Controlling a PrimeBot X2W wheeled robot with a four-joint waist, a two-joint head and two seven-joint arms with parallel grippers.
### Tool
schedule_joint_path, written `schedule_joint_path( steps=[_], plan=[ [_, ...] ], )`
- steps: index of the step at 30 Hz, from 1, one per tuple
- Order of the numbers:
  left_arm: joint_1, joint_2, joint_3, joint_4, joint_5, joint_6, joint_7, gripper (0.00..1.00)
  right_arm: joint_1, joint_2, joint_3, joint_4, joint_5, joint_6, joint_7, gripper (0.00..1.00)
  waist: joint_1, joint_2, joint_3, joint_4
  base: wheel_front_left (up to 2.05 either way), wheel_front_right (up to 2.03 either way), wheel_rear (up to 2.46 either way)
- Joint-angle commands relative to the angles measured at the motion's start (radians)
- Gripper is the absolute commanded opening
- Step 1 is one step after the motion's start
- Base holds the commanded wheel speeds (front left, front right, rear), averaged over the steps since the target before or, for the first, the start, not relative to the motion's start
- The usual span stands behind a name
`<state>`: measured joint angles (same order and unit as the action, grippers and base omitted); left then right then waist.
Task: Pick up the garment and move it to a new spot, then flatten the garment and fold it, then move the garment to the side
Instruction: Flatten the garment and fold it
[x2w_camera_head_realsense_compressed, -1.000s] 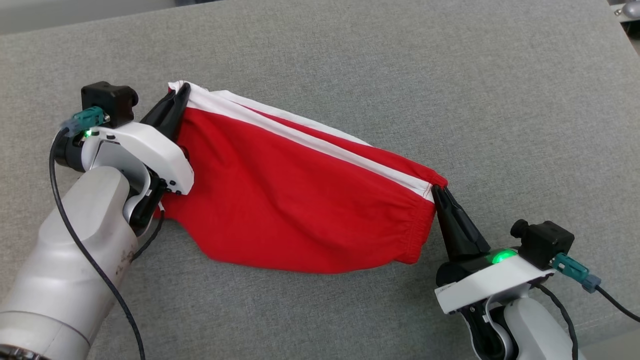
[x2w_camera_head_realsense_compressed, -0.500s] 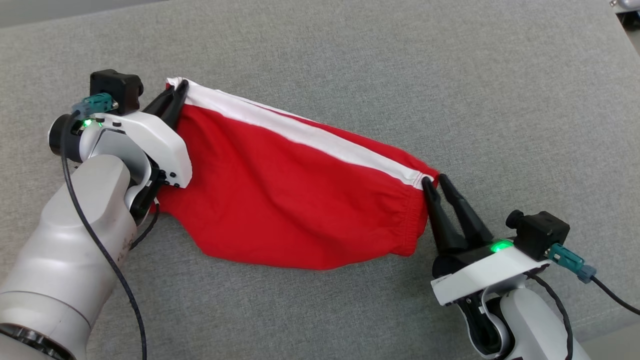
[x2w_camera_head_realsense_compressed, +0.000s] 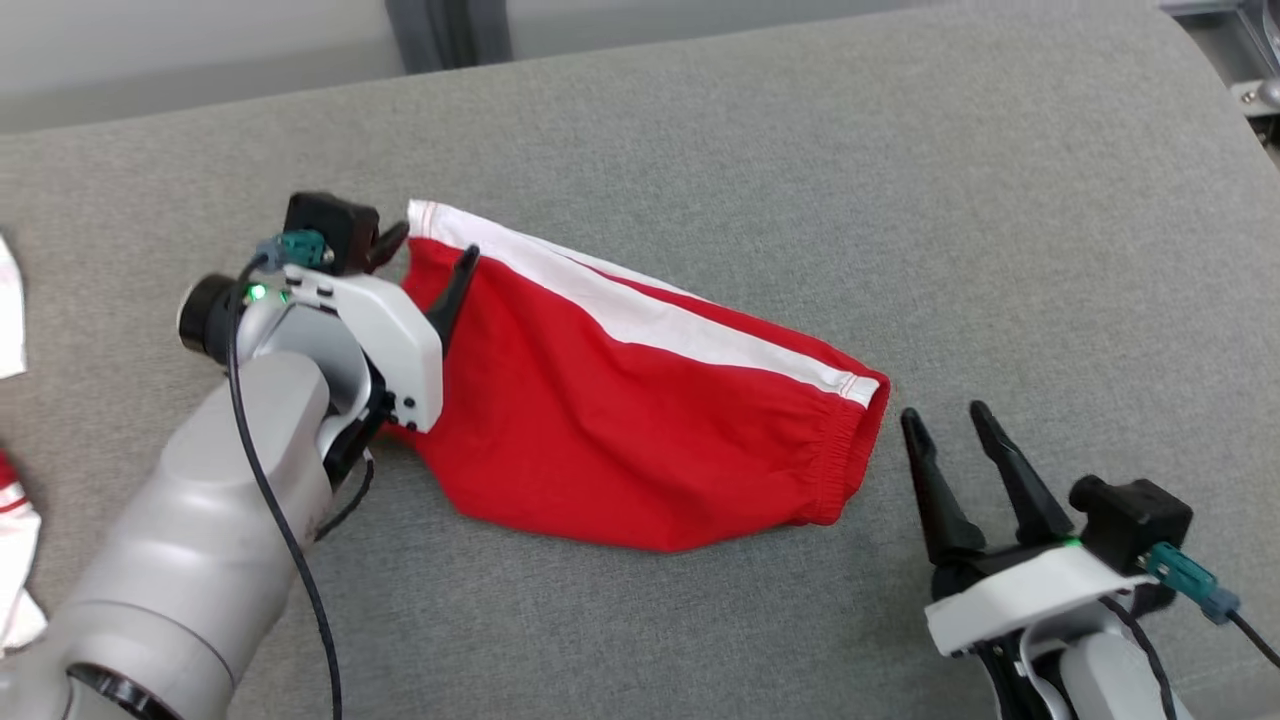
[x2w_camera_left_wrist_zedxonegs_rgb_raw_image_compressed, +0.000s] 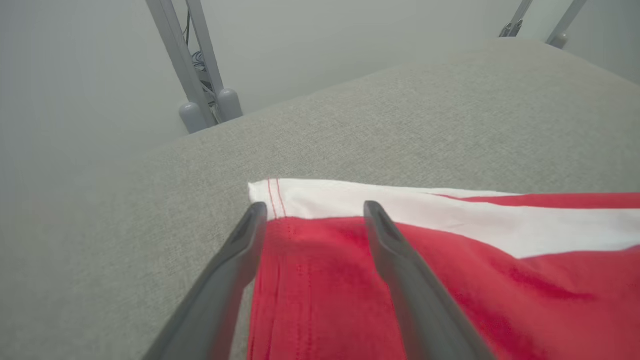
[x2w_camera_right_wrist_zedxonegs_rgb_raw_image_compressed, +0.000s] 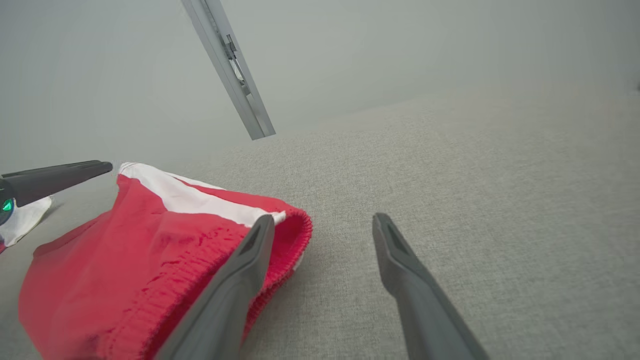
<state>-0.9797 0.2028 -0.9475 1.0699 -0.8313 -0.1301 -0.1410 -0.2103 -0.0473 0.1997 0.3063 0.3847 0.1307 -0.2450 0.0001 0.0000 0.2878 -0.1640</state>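
On the grey worktop (x2w_camera_head_realsense_compressed: 900, 150) red shorts (x2w_camera_head_realsense_compressed: 620, 430) with a white stripe were spread out. The left pincer (x2w_camera_head_realsense_compressed: 435, 243) was held apart over their far left corner. The right pincer (x2w_camera_head_realsense_compressed: 943, 411) was held apart just beside the elastic waistband, clear of it.

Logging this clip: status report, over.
Left gripper open at hem corner. Right gripper open, clear of waistband. Red white-striped fabric shorts lying on grey cushion. Nothing obstructing.

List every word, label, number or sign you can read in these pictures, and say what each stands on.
No text can be read.
The garment shows plain red and white cloth with no print or label.
The grey surface is unmarked.
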Motion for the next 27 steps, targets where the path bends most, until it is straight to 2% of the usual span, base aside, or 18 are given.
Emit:
schedule_joint_path(
  steps=[1, 7, 11, 14, 21, 27],
  plan=[
    [0.030, 0.004, 0.003, 0.014, -0.013, 0.000, -0.010, 1.00, 0.032, -0.006, -0.033, -0.030, -0.017, 0.000, 0.013, 1.00, -0.0001, 0.0000, -0.032, 0.021, 0.00, 0.00, 0.00],
    [0.093, 0.020, 0.034, 0.036, -0.067, 0.000, -0.008, 1.00, 0.096, -0.006, -0.100, -0.125, -0.047, 0.000, 0.046, 1.00, -0.0001, 0.0000, -0.067, 0.025, 0.00, 0.00, 0.00],
    [0.139, 0.024, 0.052, 0.017, -0.129, 0.000, 0.041, 1.00, 0.126, -0.006, -0.129, -0.189, -0.055, 0.000, 0.076, 1.00, -0.0001, 0.0000, -0.071, 0.016, 0.00, 0.00, 0.00],
    [0.156, 0.042, 0.063, -0.004, -0.173, 0.000, 0.091, 1.00, 0.136, -0.006, -0.130, -0.226, -0.053, 0.000, 0.090, 1.00, -0.0001, 0.0000, -0.062, 0.002, 0.00, 0.00, 0.00],
    [0.151, 0.069, 0.059, 0.044, -0.188, 0.011, 0.149, 1.00, 0.146, -0.006, -0.118, -0.272, -0.046, 0.000, 0.100, 1.00, -0.0001, 0.0000, -0.038, -0.034, 0.00, 0.00, 0.00],
    [0.163, 0.050, 0.061, 0.051, -0.214, 0.003, 0.197, 1.00, 0.149, -0.006, -0.119, -0.281, -0.043, 0.000, 0.096, 1.00, -0.0001, 0.0000, -0.031, -0.050, 0.00, 0.00, 0.00]
  ],
)
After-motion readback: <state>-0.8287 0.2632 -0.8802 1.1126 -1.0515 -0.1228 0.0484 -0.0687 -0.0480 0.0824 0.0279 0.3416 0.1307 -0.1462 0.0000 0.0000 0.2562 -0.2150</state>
